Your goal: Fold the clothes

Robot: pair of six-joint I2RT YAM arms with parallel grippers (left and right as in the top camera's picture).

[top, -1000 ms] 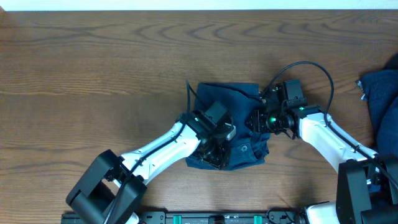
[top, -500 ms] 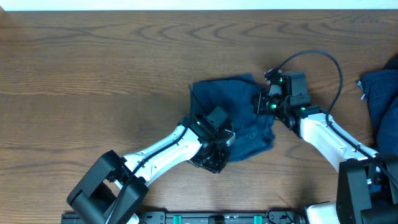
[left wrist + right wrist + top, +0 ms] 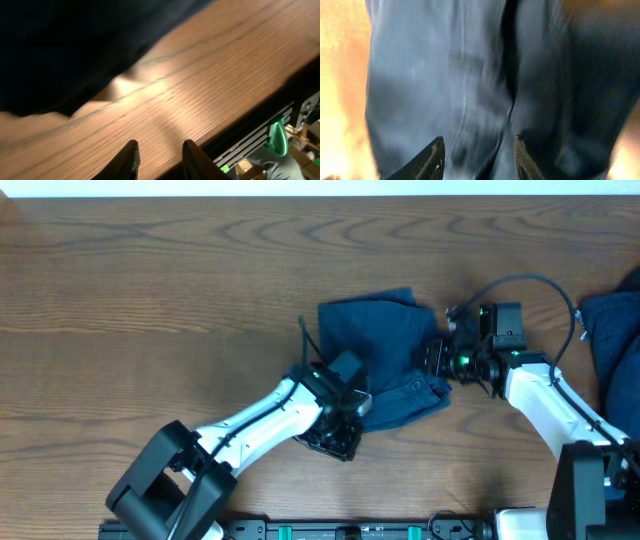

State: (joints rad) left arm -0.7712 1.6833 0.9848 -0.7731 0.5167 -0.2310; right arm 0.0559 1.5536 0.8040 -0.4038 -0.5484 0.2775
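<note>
As the right gripper [image 3: 479, 152] drew rightward, the shorts [image 3: 380, 360] spread

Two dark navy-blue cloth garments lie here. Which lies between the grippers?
The folded navy garment mid-table, between left gripper and right gripper; the other garment lies at the right edge.

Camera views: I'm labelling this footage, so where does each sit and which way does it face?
Overhead: above the brown wooden table, looking down on the dark navy-blue denim-like shorts; white left arm and right arm show.
Left wrist: on the left arm, facing the table and shorts' edge; left gripper shows.
Right wrist: close over the shorts; right gripper shows.
Shared: all three see the shorts.
</note>
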